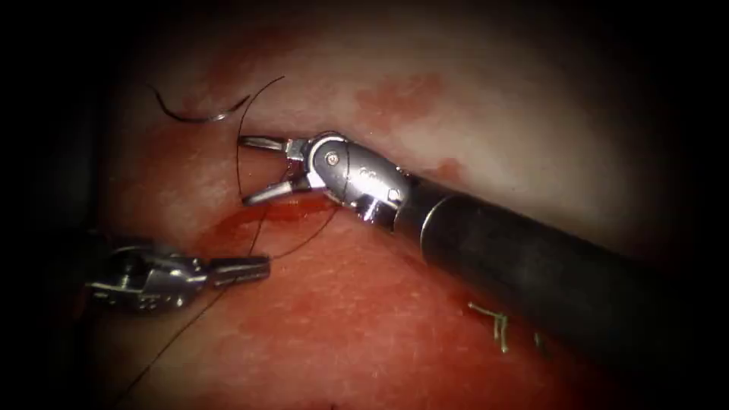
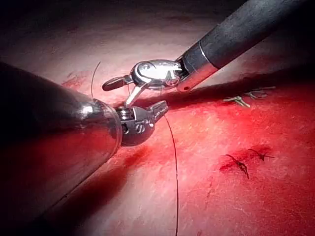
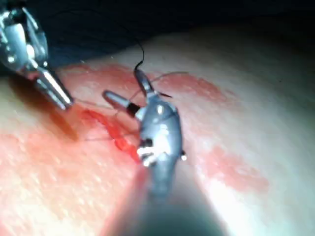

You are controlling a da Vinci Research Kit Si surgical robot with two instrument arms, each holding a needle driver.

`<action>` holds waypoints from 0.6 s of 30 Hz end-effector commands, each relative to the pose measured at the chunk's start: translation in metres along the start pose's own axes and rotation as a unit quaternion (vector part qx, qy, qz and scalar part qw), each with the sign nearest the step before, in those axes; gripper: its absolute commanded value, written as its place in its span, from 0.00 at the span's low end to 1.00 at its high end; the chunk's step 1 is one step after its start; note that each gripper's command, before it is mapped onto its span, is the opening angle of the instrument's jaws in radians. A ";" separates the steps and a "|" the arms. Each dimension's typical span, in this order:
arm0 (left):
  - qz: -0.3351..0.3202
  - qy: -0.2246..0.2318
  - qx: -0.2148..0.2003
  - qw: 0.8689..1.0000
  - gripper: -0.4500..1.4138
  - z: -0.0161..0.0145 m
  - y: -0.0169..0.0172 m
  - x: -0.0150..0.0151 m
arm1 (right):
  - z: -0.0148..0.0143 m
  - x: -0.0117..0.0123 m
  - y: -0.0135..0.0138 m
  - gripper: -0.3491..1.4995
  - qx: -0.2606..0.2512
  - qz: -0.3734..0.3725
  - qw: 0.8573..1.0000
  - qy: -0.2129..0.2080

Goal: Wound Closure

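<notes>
The needle [image 1: 199,114] lies free on the tissue [image 1: 486,99], up and left of the cut [image 1: 266,212], long axis crosswise, tips upward; the right end effector [image 1: 244,171] is spread wide, holding nothing, thread [image 1: 240,163] crossing between; the left end effector [image 1: 266,267], just below the cut, looks pressed together, probably pinching thread; the left wrist view adds cut thread ends [image 2: 241,164].

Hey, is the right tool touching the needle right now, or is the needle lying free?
Apart. The endoscope view shows the needle lying on the tissue, with bare tissue between it and the right tool, whose jaws stand open.
</notes>
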 end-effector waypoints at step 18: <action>0.030 0.013 -0.014 0.999 0.00 -0.0011 -0.0025 0.0061 | 0.0014 -0.0018 -0.0014 0.84 0.028 -0.012 0.999 -0.036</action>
